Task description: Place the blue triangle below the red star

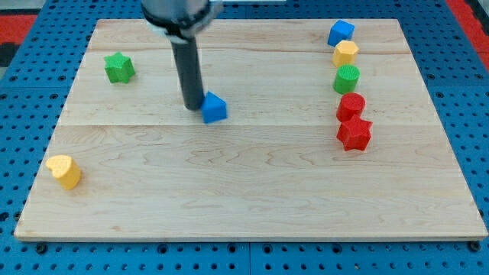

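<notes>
Camera view, only one: wooden board (244,176) on a blue perforated surface (23,92). My tip (192,106) is down at board level, a plain dark rod w/ nothing to spread or pinch, so no jaw state to give; rod runs up to the dark arm body at the view's top. Tip sits just to the view's left of the blue triangle (215,108), looks touching or nearly so, can't tell which. Blue triangle is a bit left of board centre, upper half, well apart from the red star (354,133), which lies at the view's right, mid-height. So triangle is left of and slightly above the star, not below it. Star is the bottom piece of a column on the right: from top, blue cube (341,33), yellow hexagon-ish block (345,53), green cylinder (346,79), red cylinder-ish block (351,106), then the star, touching the red one above it. Elsewhere: green star (119,67) near the upper left, yellow block (64,171), heart-like shape, near the lower left edge. Both well apart from the tip.
</notes>
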